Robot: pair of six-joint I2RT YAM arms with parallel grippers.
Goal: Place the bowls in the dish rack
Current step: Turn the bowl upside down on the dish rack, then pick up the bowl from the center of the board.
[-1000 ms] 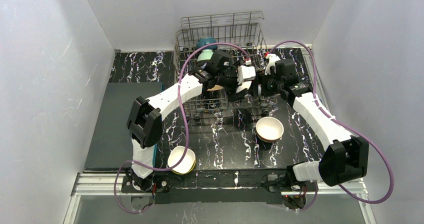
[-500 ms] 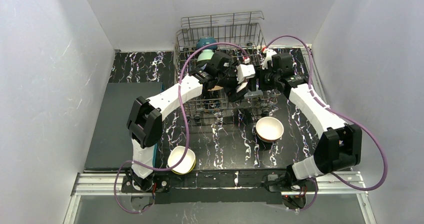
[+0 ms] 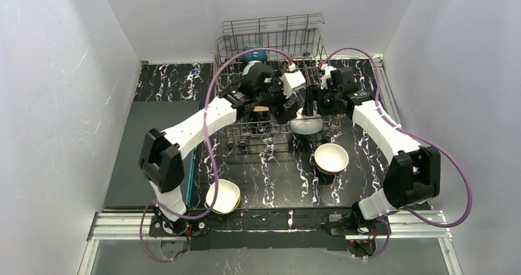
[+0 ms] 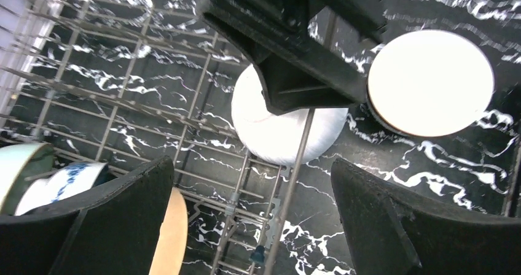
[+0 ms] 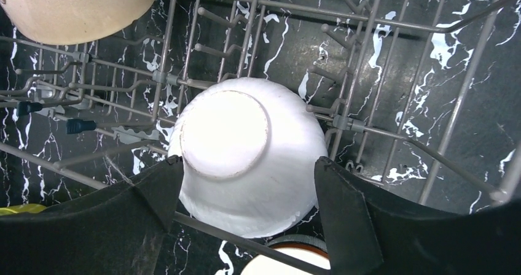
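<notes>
since a second ago the left gripper [image 4: 252,164] has shifted farther back over the dish rack [image 3: 270,38]; its fingers are spread wide with nothing between them. the white bowl [image 5: 246,164] now lies upside down on the tines at the rack's near right corner. the right gripper [image 5: 244,170] hangs over it, fingers wide apart on either side of its wall; whether they touch it cannot be told.

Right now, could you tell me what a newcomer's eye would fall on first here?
The left arm and right arm meet over the wire rack at the far side of the marbled table. A white bowl lies upside down in it, under the open right pincer. A yellow-green bowl and a pale bowl sit in front of it.
</notes>
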